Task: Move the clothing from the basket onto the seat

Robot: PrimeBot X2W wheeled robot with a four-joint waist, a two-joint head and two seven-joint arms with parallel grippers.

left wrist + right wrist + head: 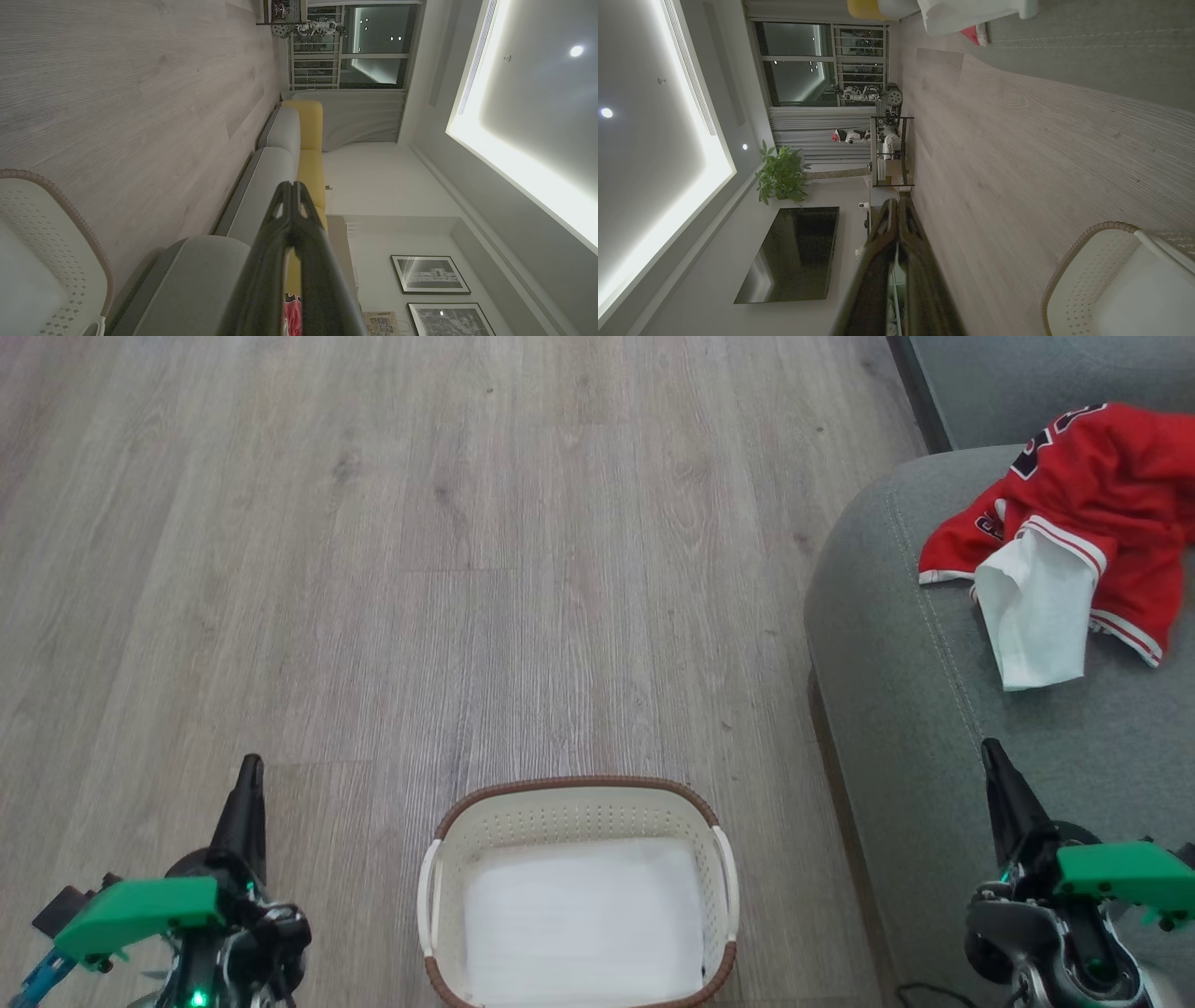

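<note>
The clothing (1092, 513), a red garment with white trim and a white cloth piece (1036, 616) draped over it, lies on the grey-green seat (915, 663) at the right. The basket (579, 803) stands on the floor at the bottom centre, with a flat white sheet on its bottom. My left gripper (250, 767) is shut and holds nothing, left of the basket. My right gripper (991, 749) is shut and holds nothing, above the seat's near part. The left wrist view shows the basket (70, 252), the seat (187, 280) and a bit of red clothing (293, 317). The right wrist view shows the basket (1092, 261) and the white cloth (971, 14).
Pale wood floor (420, 569) stretches ahead and to the left. The sofa continues past the seat, with yellow cushions (310, 140). A shelf with small robots (889, 140), a plant (782, 175) and a dark screen (794, 254) stand along the far wall.
</note>
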